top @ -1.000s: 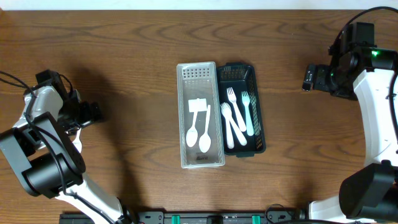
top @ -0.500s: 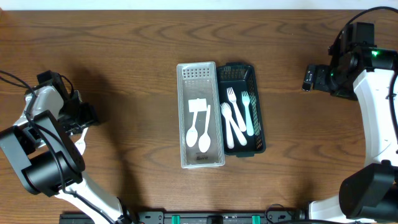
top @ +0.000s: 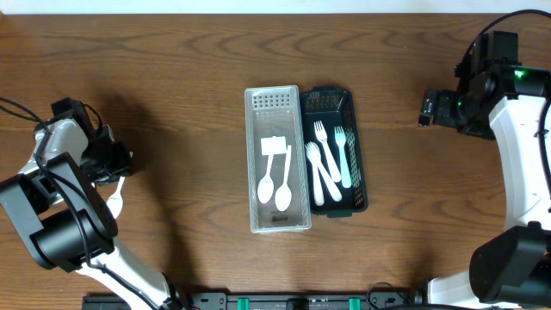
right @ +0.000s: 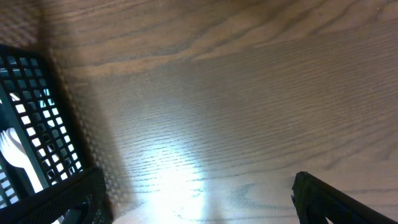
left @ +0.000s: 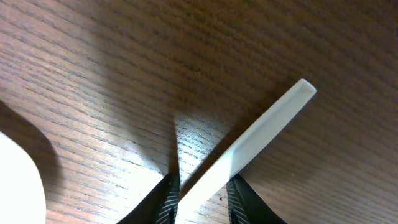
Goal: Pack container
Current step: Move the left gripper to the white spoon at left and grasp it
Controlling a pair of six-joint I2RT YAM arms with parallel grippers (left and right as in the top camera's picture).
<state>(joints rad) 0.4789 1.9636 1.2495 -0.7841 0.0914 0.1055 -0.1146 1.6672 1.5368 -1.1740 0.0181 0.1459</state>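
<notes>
Two ribbed fingers [left: 166, 204] pinch a flat white handle [left: 267, 124] (plastic).

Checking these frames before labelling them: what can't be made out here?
- Left wrist: white handle runs off the bottom edge inside the left gripper; its head is unseen, the pinch uncertain.
- Left wrist: white shape cut by the left edge.
- Overhead: white piece in the clear tray, too small to name.

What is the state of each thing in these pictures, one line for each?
Left end effector, closed on the white utensil.
White utensil, gripped by its handle, not yet in a container.
Right end effector, open, empty.
Clear tray, open, two spoons inside.
Dark basket, open, forks inside.
</notes>
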